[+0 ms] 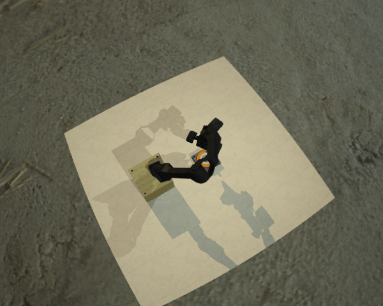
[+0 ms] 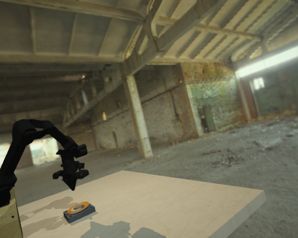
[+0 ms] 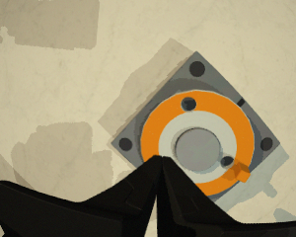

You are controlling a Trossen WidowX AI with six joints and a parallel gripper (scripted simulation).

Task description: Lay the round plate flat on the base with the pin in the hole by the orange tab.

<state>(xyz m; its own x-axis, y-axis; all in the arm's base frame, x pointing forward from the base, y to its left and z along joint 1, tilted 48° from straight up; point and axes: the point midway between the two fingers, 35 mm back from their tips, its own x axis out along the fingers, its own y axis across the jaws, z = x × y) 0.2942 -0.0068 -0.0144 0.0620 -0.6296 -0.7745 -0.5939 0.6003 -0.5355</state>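
The fingers are being held pressed together on nothing, above the round plate (image 3: pixel 199 141) and clear of it. The plate is resting on the grey base (image 3: pixel 197 66) around the post (image 3: pixel 197 149). If the orange tab (image 3: pixel 238 172) is being pushed off-centre, the plate is likely being tilted and jammed on the post rather than turned.

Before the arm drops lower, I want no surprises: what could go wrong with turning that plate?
1. The hand is shut and hangs above the plate, not touching; coming down off-centre it could press the raised plate harder onto the pin.
2. The orange tab is small; the closed tips may slip past it.
3. Pushing sideways might shift the grey base rather than rotate the plate.
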